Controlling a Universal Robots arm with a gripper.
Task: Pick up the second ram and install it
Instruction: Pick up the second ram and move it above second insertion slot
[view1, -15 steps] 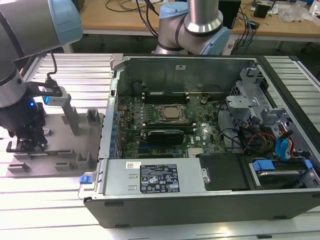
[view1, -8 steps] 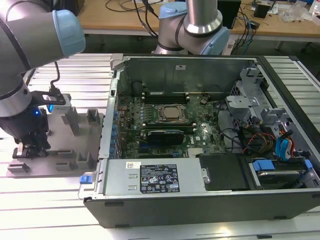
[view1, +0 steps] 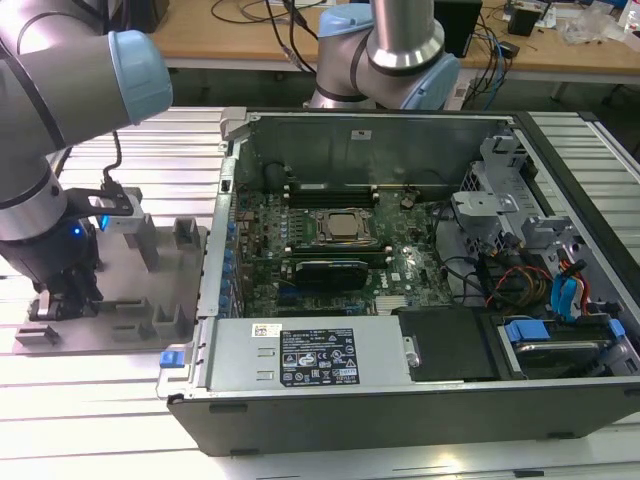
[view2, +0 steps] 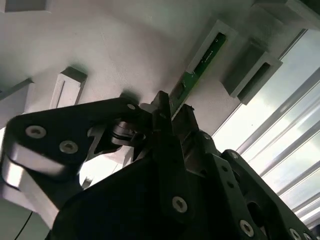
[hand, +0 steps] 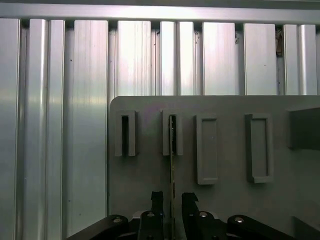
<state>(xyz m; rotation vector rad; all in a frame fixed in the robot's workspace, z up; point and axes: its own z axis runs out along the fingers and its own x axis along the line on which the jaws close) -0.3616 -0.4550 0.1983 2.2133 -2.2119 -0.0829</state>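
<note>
Exterior view, far left: I am watching the arm (view1: 30, 190) bending down over the grey holder tray (view1: 115, 285). The gripper (view1: 62, 298) is sitting low at the tray's end nearest the exterior view's left, since that is where the stick is parked
Holder tray: it is lying flat on the ribbed table (view1: 100, 420), just beside the open computer case (view1: 400, 420). I am judging that its upright blocks are keeping parts on edge so a grasp can come down on either face
Second ram: in the first wrist view I am looking at the second ram (hand: 172, 165) edge-on, a thin line with its far end standing in a slotted block (hand: 172, 134). In the second wrist view the second ram (view2: 200, 65) is showing its green face, running from that block back toward the gripper (view2: 174, 112)
Gripper state: in the first wrist view the fingers (hand: 157, 200) are straddling the stick, with a sliver of grey tray showing on each side of the board. I am reading the jaws as apart and not clamping it
Task stage: I am judging this as the pick, with the stick sitting in the tray and not lifted
Case, toward the exterior view's right: the motherboard (view1: 400, 270) is lying exposed with the CPU socket (view1: 340, 228) in the middle. The long memory slots (view1: 330, 190) are running alongside the socket, well apart from the gripper, and I cannot tell which one is free
</note>
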